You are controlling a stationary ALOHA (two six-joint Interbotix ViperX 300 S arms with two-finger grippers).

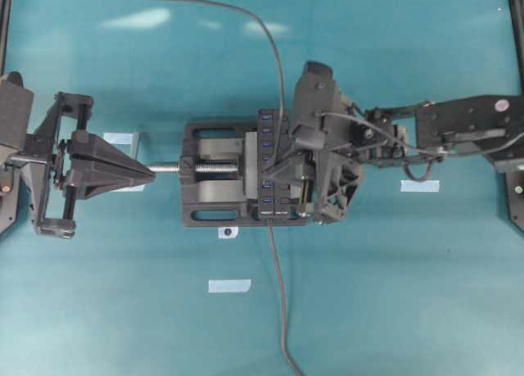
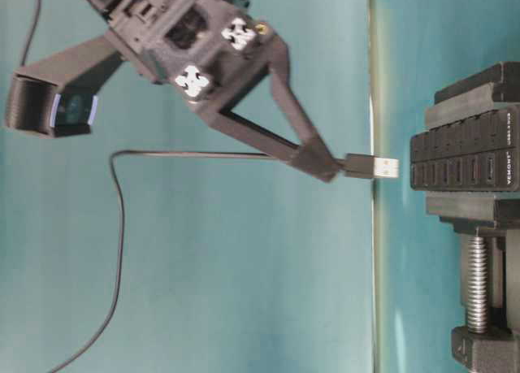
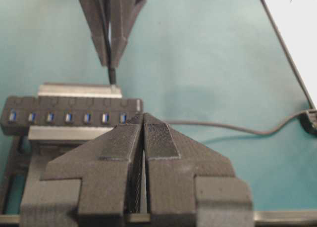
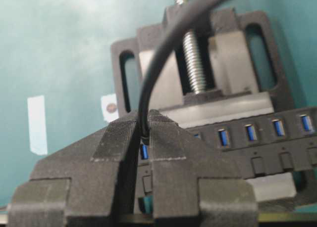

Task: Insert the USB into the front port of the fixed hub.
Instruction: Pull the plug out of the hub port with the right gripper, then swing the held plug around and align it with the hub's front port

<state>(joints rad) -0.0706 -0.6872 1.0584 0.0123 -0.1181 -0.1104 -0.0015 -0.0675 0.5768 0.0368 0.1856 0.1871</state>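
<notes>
While the teal table carries everything, the black vise sits mid-table, well apart from all four edges, its silver screw pointing toward the left edge. The fixed hub is clamped along the vise's right side, blue slots up; its own cable runs to the near edge. The right arm reaches in from the right edge, over the hub. The left arm stays by the left edge. Left gripper: jaws closed together, holding nothing, tip just beside the screw's end. Right gripper: jaws pinched on the USB, clamping the cable just behind the plug. In the table-level view the plug's silver end points at the hub face, near it but apart, not inserted. From the right wrist camera the front port is partly hidden behind the fingertips. Small tape pieces lie on the table toward the near edge.
</notes>
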